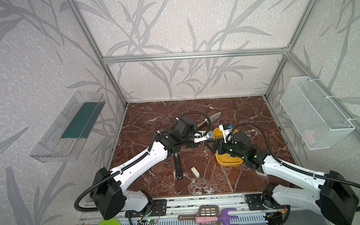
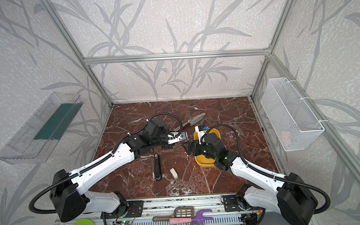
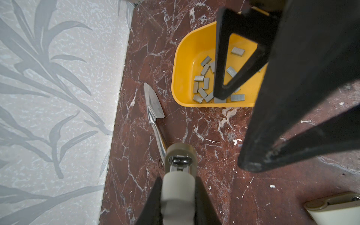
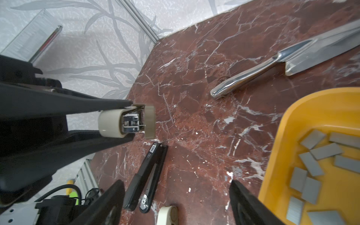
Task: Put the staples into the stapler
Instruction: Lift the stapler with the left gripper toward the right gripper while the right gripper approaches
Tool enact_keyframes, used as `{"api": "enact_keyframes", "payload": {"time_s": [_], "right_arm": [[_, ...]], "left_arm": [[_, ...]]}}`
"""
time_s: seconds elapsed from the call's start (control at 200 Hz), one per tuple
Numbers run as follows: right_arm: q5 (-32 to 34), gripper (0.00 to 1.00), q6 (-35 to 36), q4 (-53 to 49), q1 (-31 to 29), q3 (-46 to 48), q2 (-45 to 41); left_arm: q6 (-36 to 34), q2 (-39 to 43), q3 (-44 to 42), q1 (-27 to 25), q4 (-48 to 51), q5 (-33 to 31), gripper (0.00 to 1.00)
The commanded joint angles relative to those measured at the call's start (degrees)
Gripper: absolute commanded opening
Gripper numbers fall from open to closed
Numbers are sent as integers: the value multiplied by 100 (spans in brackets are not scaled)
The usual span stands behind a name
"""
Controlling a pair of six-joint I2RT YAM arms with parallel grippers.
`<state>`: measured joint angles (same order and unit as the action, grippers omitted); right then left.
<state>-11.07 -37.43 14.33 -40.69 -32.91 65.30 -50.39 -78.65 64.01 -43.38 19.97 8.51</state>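
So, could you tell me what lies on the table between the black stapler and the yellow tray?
Only a small cream object, nearer the black stapler and touching neither it nor the tray; otherwise bare table, as both top views show.

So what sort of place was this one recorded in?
Likely a staged robot test cell, not a real room: an aluminium frame with wallpapered panels stands around a marble-look tabletop, and a rail carries the arm bases along its front edge.
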Motion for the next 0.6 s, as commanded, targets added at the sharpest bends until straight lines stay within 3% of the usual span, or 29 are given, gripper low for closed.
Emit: {"api": "enact_keyframes", "payload": {"time_s": [0.0, 0.215, 0.595], "right_arm": [[-189, 76, -133, 405, -36, -103, 135], [-179, 65, -108, 450, -36, -97, 165], [-6, 57, -2, 274, -36, -145, 174]], "left_arm": [[-288, 17, -53, -20, 209, 341, 0], [-619, 24, -143, -25, 433, 582, 0], [-773, 295, -249, -148, 534, 946, 0]]}}
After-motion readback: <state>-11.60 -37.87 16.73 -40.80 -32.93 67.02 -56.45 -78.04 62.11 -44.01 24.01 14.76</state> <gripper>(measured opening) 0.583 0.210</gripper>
